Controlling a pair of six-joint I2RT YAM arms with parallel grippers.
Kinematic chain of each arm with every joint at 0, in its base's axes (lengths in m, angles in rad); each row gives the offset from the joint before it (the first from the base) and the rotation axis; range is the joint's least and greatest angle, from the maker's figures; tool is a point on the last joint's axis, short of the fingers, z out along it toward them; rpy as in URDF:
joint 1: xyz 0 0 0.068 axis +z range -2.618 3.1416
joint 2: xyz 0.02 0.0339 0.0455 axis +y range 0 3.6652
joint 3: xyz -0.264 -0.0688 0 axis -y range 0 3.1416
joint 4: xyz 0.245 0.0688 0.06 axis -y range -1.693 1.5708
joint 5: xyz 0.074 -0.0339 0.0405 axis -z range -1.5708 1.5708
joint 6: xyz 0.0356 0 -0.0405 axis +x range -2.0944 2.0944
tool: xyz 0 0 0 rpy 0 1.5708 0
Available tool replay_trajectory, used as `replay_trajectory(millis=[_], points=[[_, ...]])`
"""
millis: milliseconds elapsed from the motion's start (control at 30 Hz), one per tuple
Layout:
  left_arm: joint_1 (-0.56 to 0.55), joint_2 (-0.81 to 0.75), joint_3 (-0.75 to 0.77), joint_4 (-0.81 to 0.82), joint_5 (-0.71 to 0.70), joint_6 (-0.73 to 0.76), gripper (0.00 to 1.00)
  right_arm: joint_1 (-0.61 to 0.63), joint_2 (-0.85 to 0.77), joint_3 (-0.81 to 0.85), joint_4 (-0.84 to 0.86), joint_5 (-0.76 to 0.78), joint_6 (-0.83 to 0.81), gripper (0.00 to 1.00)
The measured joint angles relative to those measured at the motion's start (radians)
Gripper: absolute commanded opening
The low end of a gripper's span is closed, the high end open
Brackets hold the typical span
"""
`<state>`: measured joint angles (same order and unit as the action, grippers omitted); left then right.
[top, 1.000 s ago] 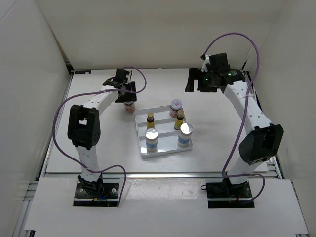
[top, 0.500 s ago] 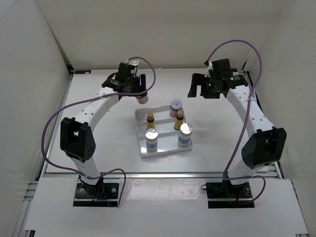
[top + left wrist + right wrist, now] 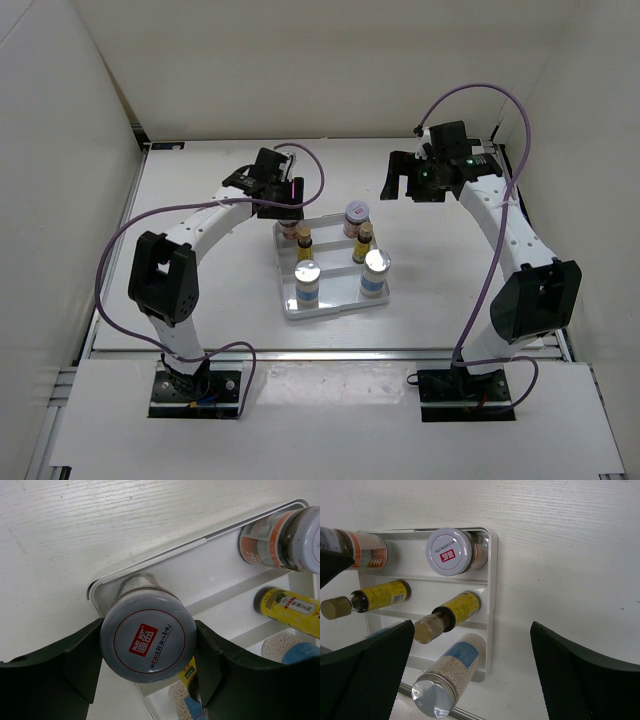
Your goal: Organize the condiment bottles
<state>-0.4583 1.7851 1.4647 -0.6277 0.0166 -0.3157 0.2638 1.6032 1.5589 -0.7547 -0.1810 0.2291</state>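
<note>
My left gripper (image 3: 287, 203) is shut on a squat jar with a pinkish-grey lid (image 3: 147, 640), its fingers (image 3: 60, 680) on either side of the lid. The jar is at the far-left corner of the white ridged tray (image 3: 335, 308); I cannot tell if it rests on the floor. In the tray stand the second squat jar (image 3: 356, 212), two slim amber bottles (image 3: 305, 238) (image 3: 363, 238) and two silver-capped bottles (image 3: 307, 272) (image 3: 376, 262). My right gripper (image 3: 405, 182) is open and empty, above the table beyond the tray's far-right corner.
The right wrist view shows the tray rim (image 3: 492, 605) with the jar (image 3: 451, 550), an amber bottle (image 3: 447, 617) and a silver-capped bottle (image 3: 447, 677) along its right column. White walls enclose the table on three sides.
My left gripper has carried the squat jar from the table left of the tray, up and rightward, to the tray's far-left corner. The right gripper shifted slightly, then stayed still.
</note>
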Motion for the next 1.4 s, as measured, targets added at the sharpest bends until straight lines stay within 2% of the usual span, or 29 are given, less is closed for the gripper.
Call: replay_trajectory(millis=[167,400,433,467,700,900,1033,1167,1267,1400], points=[[-0.002,0.023,-0.006,0.008,-0.014,0.0,0.65,0.0,0.0,-0.004,0.001,-0.008,0.0,1.0],[-0.002,0.042,-0.017,0.007,-0.023,-0.006,0.81,0.0,0.0,-0.005,0.002,-0.009,0.01,1.0],[-0.002,0.043,-0.017,0.007,-0.023,-0.008,0.86,0.0,0.0,-0.005,0.001,-0.009,0.011,1.0],[-0.002,0.043,-0.016,0.01,-0.023,-0.009,1.0,0.0,0.0,-0.005,0.001,-0.009,0.013,1.0],[0.0,0.042,0.05,0.006,-0.037,-0.017,1.0,0.0,-0.001,-0.005,-0.003,-0.004,0.031,1.0],[0.071,0.002,0.128,-0.024,-0.081,0.001,1.0,0.0,-0.01,-0.005,-0.006,0.006,0.034,1.0],[0.182,-0.162,0.086,-0.013,-0.165,0.04,1.0,0.0,-0.065,-0.052,0.005,0.026,0.034,1.0],[0.278,-0.479,-0.127,0.118,-0.27,0.121,1.0,0.0,-0.165,-0.156,0.022,0.028,0.042,1.0],[0.286,-0.681,-0.294,0.232,-0.316,0.164,1.0,0.0,-0.211,-0.212,0.034,0.029,0.048,1.0],[0.284,-0.866,-0.566,0.41,-0.359,0.208,1.0,0.0,-0.248,-0.267,0.047,0.034,0.051,1.0]])
